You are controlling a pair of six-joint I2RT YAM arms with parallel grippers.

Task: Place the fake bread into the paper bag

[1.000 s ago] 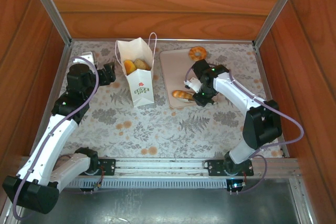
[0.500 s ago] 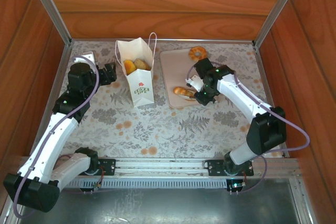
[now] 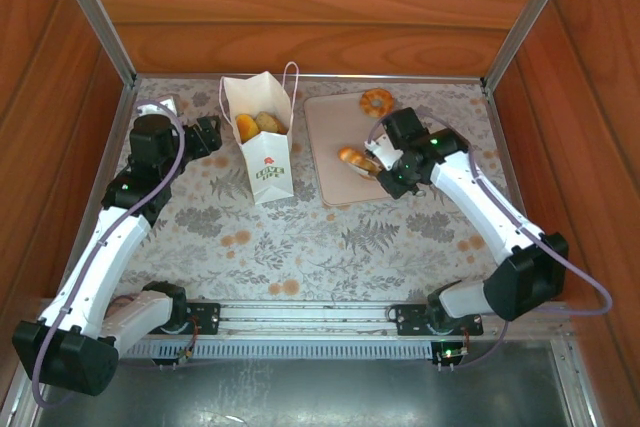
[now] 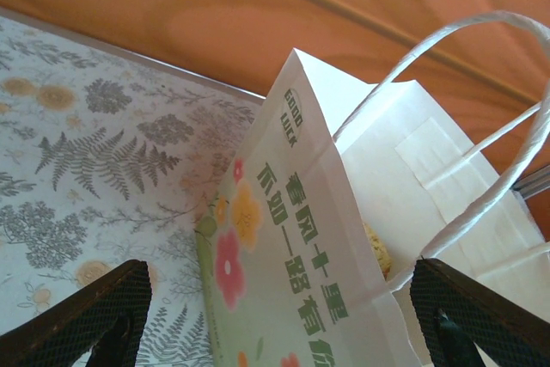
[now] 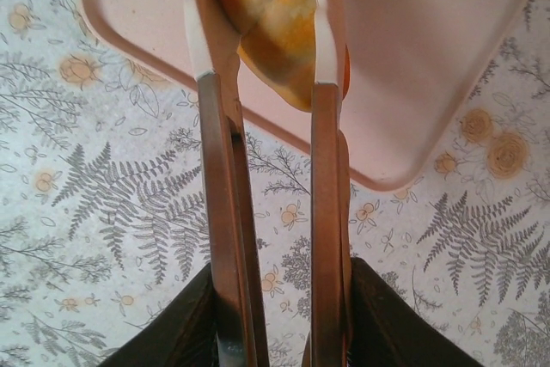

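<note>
Over the tray (image 3: 330, 127) in the top view, the striped roll (image 3: 355, 158) now hangs pinched in the tongs (image 3: 370, 162) carried by the right gripper (image 3: 385, 167). A second ago it lay flat near the tray's front edge, so the pick looks to have worked and the carry to the paper bag (image 3: 266, 162) can begin. Two pastries (image 3: 256, 125) already sit in the bag, and a ring (image 3: 377, 100) waits on the tray. The left gripper (image 3: 207, 135) stands just beside the bag.

In the left wrist view, its jaws are wide apart, with the bag's open corner between them.

In the right wrist view, the jaws are clamped on the tongs' arms, and the roll is squeezed at their tips above the tray's corner.
</note>
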